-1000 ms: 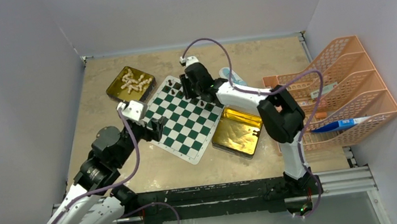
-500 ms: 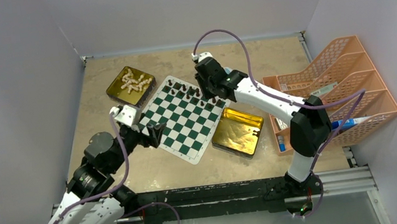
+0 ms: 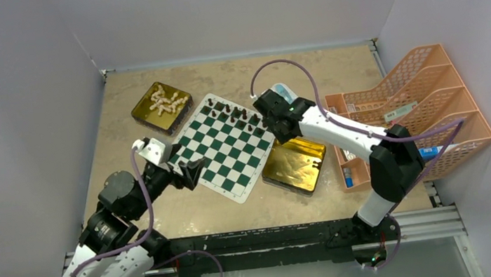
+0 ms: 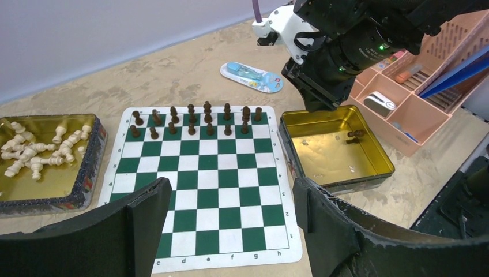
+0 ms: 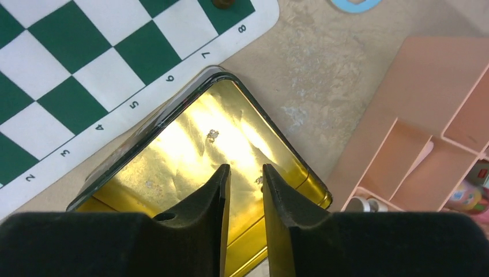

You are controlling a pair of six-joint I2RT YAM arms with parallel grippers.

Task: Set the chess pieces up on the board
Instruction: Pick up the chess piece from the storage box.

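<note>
Jaws of the right gripper (image 3: pixel 279 133), seen from the top camera, hang over the seam between the board (image 3: pixel 220 157) and the right-hand gold tin (image 3: pixel 295 166); their gap cannot be read from this height. At the board's near-left edge sits the left gripper (image 3: pixel 189 171). Dark chess pieces (image 3: pixel 233 115) stand in two rows along the board's far-right side, and cream pieces (image 3: pixel 162 103) lie heaped in the left-hand tin (image 3: pixel 151 122).

Left wrist view: the left fingers (image 4: pixel 138 231) are spread wide with nothing between them. One stray dark piece (image 4: pixel 355 134) lies on its side in the far-right corner of the right-hand gold tin, its long axis roughly along the far wall. The right gripper hovers above the tin's opposite, far-left corner. The piece therefore lies sideways from those jaws, toward the pink organiser (image 4: pixel 403 109). The right arm is clearly the nearer.

Right wrist view: the right fingers (image 5: pixel 222 196) stand close, a slim gap between them, gripping nothing, with the gold floor beneath. A speck beside one finger may be the piece or only a glint.
</note>
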